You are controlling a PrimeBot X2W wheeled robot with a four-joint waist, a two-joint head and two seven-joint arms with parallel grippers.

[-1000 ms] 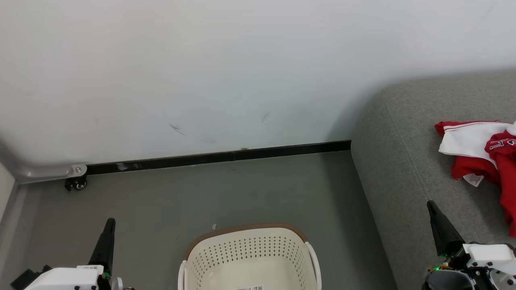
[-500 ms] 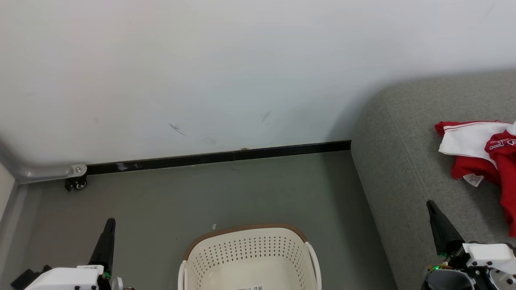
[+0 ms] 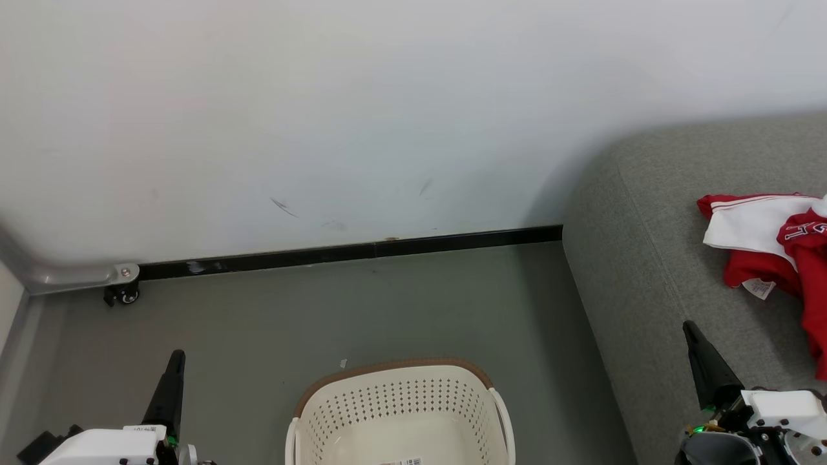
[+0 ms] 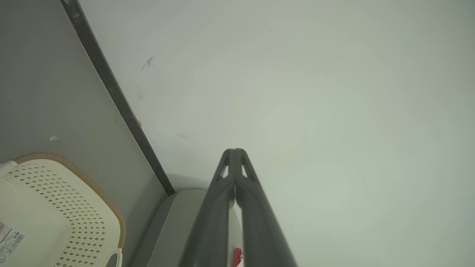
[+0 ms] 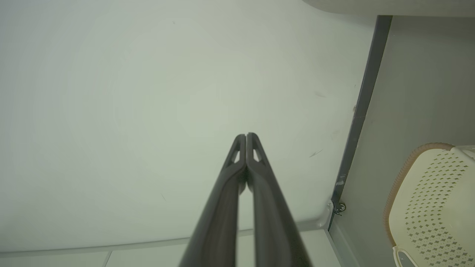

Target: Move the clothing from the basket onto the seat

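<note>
nothing has changed over the last second: arms, basket and clothing are all where they were, and the camera is steady. the clothing (image 3: 769,242) lies as a crumpled red-and-white heap on the seat (image 3: 646,278), well apart from the basket (image 3: 394,397) on the floor (image 3: 323,310). what shows of the basket's inside is bare apart from a sticker (image 3: 402,461), so the task looks done and the arms parked.

left claw (image 3: 176,361) is clenched with nothing in it, hanging over the floor beside the basket. its fingertips press together in the left wrist view (image 4: 234,152). right claw (image 3: 694,336) is also clenched and holds nothing. it is over the seat's front part, near the heap but not touching.

the heap's long axis runs diagonally, from the white panel at the wall (image 3: 387,97) end down toward the right edge, where it is cut off. the tag (image 3: 757,287) points to the front and the lettering (image 3: 807,229) is only partly seen.
</note>
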